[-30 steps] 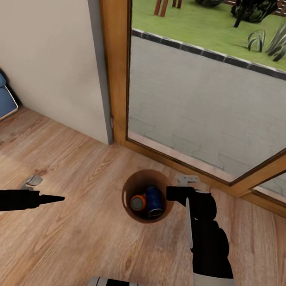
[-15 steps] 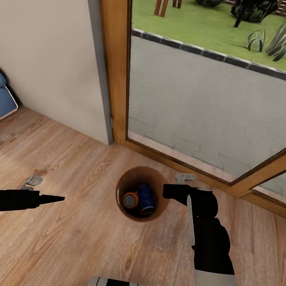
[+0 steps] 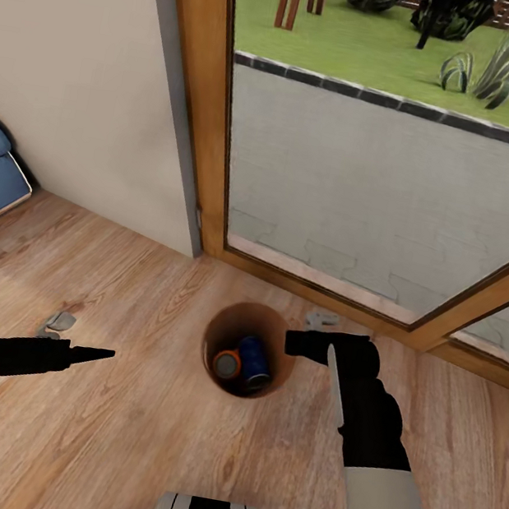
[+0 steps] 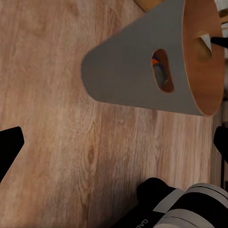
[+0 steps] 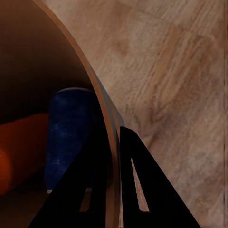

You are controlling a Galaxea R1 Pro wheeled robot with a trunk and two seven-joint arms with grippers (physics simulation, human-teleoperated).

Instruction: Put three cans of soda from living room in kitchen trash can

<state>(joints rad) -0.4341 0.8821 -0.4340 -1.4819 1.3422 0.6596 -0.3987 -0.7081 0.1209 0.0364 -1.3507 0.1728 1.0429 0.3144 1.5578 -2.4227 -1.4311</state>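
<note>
Head view: bin [image 3: 213, 346] hangs above wood floor [image 3: 131, 433] just before the glass door [image 3: 367, 183], blue can [image 3: 255, 362] and orange can [image 3: 227, 363] inside. Right gripper [image 3: 299, 343] clamps bin's rim. Left gripper [image 3: 95, 355] well apart from bin, fingers parted, holding nothing

Warm wood-plank floor [image 3: 115, 430], boards running on a diagonal. Round tapered bin, dark grey outside, tan inside [image 3: 251, 331], hangs above it near the wood-framed glass door's sill. Small grey piece at left is part of the left gripper, well apart from the bin.
</note>
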